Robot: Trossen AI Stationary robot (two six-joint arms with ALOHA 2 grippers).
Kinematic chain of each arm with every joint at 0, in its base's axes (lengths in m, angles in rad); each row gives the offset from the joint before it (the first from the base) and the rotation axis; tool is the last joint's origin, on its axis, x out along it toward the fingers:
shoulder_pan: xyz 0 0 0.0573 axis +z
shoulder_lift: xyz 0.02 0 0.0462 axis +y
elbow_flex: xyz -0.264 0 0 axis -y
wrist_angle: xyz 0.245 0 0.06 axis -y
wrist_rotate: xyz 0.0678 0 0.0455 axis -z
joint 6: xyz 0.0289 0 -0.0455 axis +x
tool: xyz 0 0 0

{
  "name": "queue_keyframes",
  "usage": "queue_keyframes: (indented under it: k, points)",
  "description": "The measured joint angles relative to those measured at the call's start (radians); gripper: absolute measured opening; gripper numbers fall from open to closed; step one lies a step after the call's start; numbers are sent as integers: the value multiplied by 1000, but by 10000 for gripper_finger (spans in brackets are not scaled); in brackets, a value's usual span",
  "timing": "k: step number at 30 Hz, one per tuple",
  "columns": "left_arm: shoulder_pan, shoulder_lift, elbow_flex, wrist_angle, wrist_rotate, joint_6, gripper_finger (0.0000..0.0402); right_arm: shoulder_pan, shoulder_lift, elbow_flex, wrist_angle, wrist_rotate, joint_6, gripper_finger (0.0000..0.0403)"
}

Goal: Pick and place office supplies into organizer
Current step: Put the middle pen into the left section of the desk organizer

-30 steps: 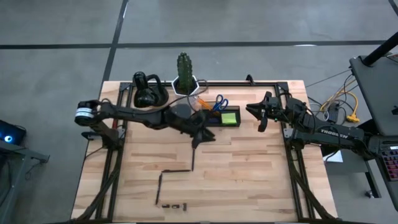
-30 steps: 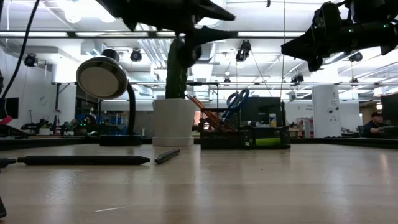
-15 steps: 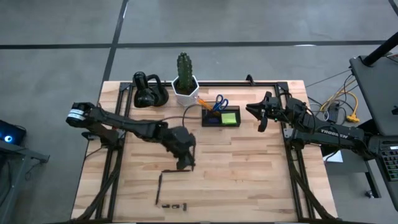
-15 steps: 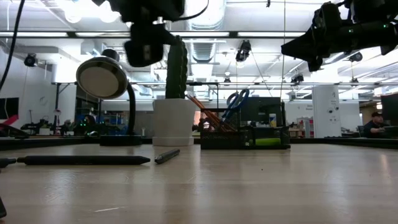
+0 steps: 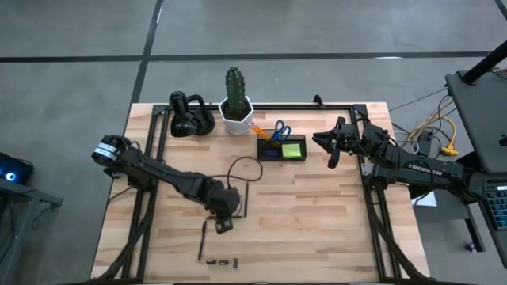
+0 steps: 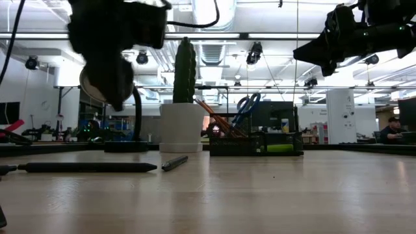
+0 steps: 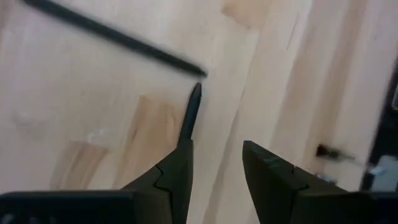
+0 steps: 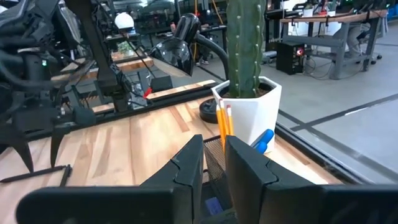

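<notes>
The left gripper (image 5: 223,225) is hanging low over the wooden table (image 5: 317,214) toward its 7 o'clock part, fingers (image 7: 177,171) standing parted with a moderate gap and gripping nothing. In the left wrist view, the tip of one dark pen (image 7: 189,115) is lying on the table just ahead of one finger, apparently not touched, and a second dark pen (image 7: 118,37) is lying crosswise just past it. From above, these pens (image 5: 245,199) are sitting near the table's middle-left, with tiny black clips (image 5: 223,261) at 6 o'clock near the edge. The organizer (image 5: 281,149) is sitting at about 12 o'clock, beside the white cactus pot (image 5: 236,111), holding blue-handled scissors (image 5: 279,131), orange pencils (image 8: 222,121) and a lime-green pad (image 5: 292,150). The right gripper (image 5: 329,148) is waiting at 2 o'clock, raised, fingers (image 8: 189,163) narrowly apart and empty.
</notes>
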Motion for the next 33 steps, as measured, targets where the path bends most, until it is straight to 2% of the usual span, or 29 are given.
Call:
queue_keyframes:
  k: [11,33]
  points:
    - [-47,118,5,-62,-14,0,122,0,15,0,0,0,-35,57]
    - [-47,215,8,-50,-27,1,122,0,23,0,7,1,-46,57]
